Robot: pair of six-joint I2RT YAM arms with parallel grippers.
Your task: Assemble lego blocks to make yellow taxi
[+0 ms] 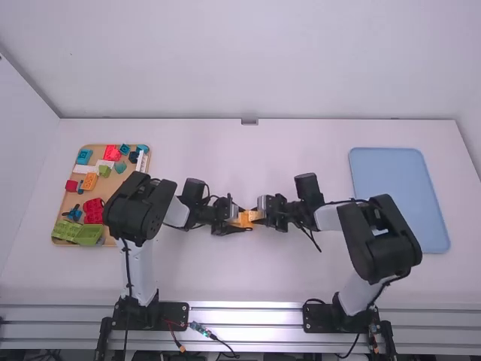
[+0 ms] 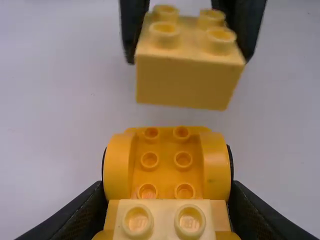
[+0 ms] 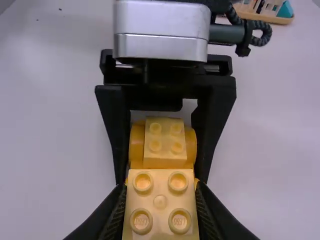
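Near the table's middle my left gripper point(image 1: 234, 222) and right gripper point(image 1: 263, 213) face each other. In the left wrist view my left gripper point(image 2: 167, 185) is shut on an orange car base point(image 2: 166, 165) that carries a pale yellow block point(image 2: 162, 219) at one end. A second pale yellow block point(image 2: 187, 82) is held by the other arm, apart from the base in that view. In the right wrist view my right gripper point(image 3: 161, 200) grips this block point(image 3: 160, 202), studs showing, with the car base's mounted block point(image 3: 165, 142) beyond it.
A wooden tray point(image 1: 110, 148) of coloured blocks, including green, red and blue ones, lies on the left of the table. On the right lies a light blue tray point(image 1: 398, 199), beside the right arm.
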